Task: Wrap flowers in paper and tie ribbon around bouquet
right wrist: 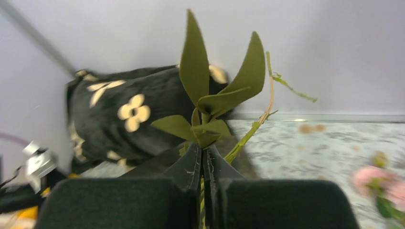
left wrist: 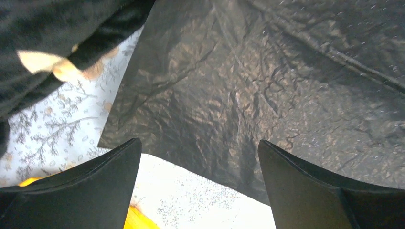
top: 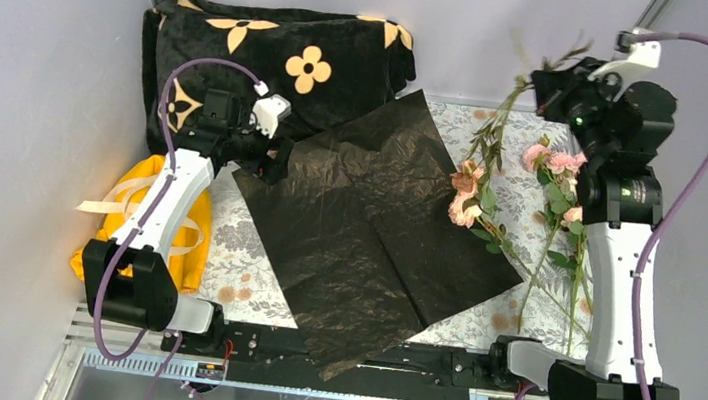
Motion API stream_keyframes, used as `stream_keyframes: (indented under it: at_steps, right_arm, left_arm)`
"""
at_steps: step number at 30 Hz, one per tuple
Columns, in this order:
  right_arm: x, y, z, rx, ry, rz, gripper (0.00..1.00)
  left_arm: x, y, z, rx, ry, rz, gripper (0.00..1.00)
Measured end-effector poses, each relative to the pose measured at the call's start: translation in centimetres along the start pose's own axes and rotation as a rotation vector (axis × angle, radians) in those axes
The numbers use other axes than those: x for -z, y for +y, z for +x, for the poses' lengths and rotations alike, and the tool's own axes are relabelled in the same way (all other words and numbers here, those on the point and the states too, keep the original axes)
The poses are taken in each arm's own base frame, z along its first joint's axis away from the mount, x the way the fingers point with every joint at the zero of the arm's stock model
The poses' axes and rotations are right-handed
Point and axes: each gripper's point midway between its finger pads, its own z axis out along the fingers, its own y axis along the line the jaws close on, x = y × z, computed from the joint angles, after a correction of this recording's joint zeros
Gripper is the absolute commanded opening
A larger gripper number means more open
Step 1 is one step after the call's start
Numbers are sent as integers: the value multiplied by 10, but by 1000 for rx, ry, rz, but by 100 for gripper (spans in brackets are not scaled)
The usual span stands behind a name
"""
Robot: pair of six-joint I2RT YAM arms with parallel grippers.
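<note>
Pale pink artificial roses (top: 467,195) — one stem clamped in my right gripper (right wrist: 203,160) — need laying on the crinkly black paper sheet (top: 369,212) below my wide-open left gripper (left wrist: 198,141).

A large, thin, crinkled sheet of matte black paper (left wrist: 248,81) fills the centre and right of the frame. Its corner points toward the left edge, and its lower border slants down to the bottom centre over a pale cloth printed with grey-brown sprigs (left wrist: 57,129). A thick black plush blanket with tan marks (left wrist: 57,24) occupies the upper left, while the left gripper (left wrist: 198,142) hangs over the paper's lower border, its two black fingers (left wrist: 95,181) spread wide in the bottom corners, a scrap of yellow cloth (left wrist: 136,220) beside the left-hand one.
</note>
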Motion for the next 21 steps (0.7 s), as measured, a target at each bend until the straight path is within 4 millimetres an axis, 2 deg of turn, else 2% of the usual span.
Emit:
stream_keyframes:
  at_steps: [1, 4, 7, 9, 11, 14, 17, 21]
  right_arm:
    - [-4, 10, 4, -15, 12, -35, 0]
    - [-15, 58, 19, -35, 69, -183, 0]
    - [-20, 83, 34, -40, 114, -255, 0]
    - [-22, 86, 43, -44, 135, -277, 0]
    - [-21, 91, 57, -49, 169, -331, 0]
    - [-13, 100, 91, -37, 270, -438, 0]
    - [-3, 105, 121, -10, 356, -527, 0]
    - [8, 107, 160, -3, 446, -618, 0]
  left_arm:
    - [2, -1, -4, -4, -9, 6, 99]
    - [10, -9, -26, -21, -66, 51, 99]
    - [20, -25, -51, -30, -131, 133, 99]
    - [23, -39, -69, -32, -168, 191, 99]
    - [23, -62, -90, -45, -200, 267, 98]
    - [20, -90, -118, -107, -241, 326, 98]
    - [23, -105, -144, -260, -311, 319, 99]
    - [35, -120, -164, -512, -358, 294, 99]
